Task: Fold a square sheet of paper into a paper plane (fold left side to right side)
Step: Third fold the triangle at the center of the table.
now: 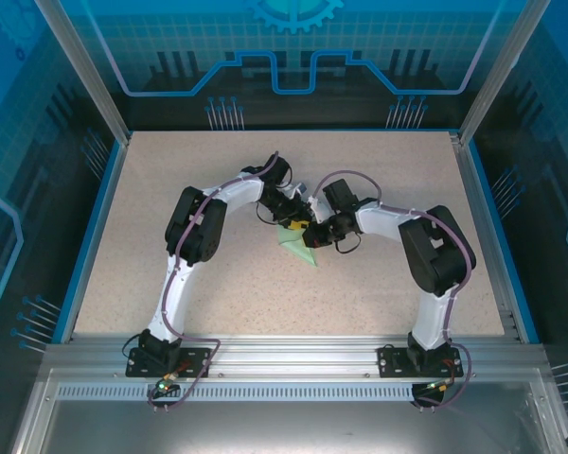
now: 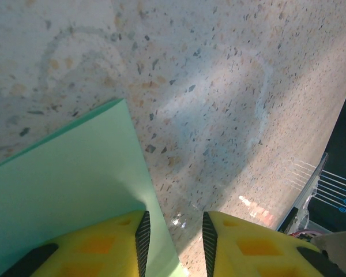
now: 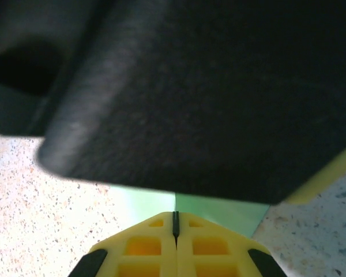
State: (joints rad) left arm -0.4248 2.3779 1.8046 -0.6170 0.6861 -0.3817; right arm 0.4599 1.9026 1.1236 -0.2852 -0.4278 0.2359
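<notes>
The square sheet of paper lies folded on the table's middle, pale mint green, with both grippers over it. In the left wrist view the paper lies flat, and its right edge runs down through the gap between my yellow fingers. My left gripper is open, with bare tabletop showing in the rest of the gap. My right gripper is shut, pads together, its tips at the paper. A crease runs away from them. Whether paper is pinched is hidden. No paper plane shape shows.
The speckled beige table has a blue rim and metal posts at its corners. A dark blurred body, probably the left arm, hangs close over the right gripper. Both arms bend inward and nearly touch at the centre.
</notes>
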